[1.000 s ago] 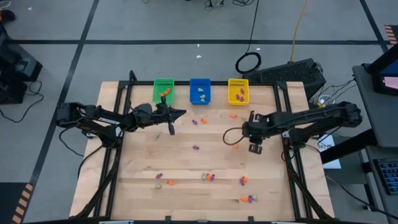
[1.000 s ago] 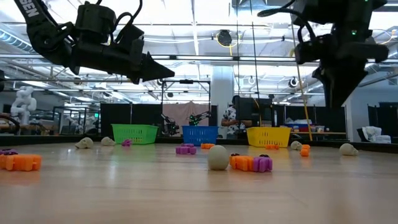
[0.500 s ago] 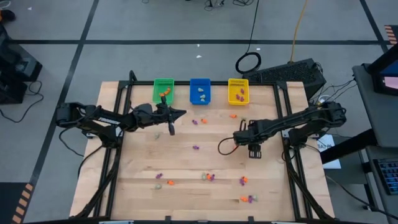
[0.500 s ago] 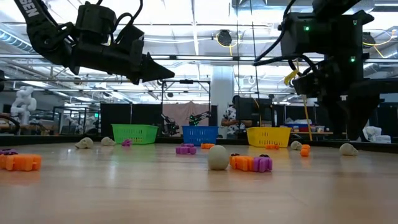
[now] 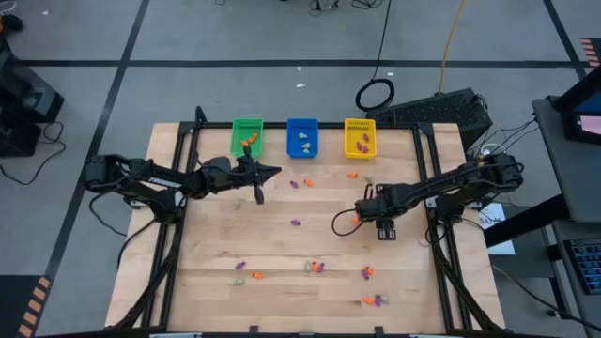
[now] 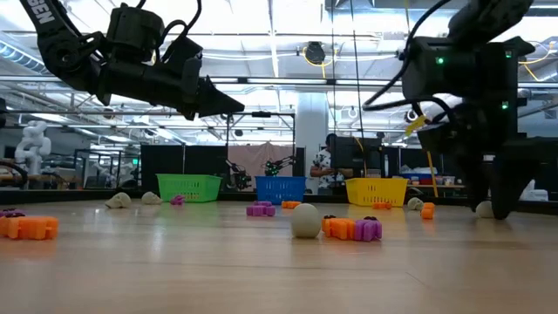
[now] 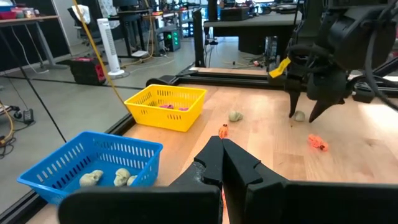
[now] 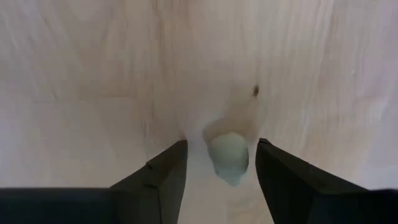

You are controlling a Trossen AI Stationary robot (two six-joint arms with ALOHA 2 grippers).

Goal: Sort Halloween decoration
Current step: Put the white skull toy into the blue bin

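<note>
Right pincer lowered over a pale trinket, fingers spread

The right pincer (image 8: 217,180) stands partly open at the wooden counter (image 8: 93,74), one dark finger on each side of a small pale grey-beige rounded trinket (image 8: 229,154), not yet gripping it. The trinket looks light, hard and smooth, so it may roll; I would close gently on its widest middle. The left pincer (image 7: 222,163) is closed and empty, hovering near the blue plastic bin (image 7: 93,163).
</note>
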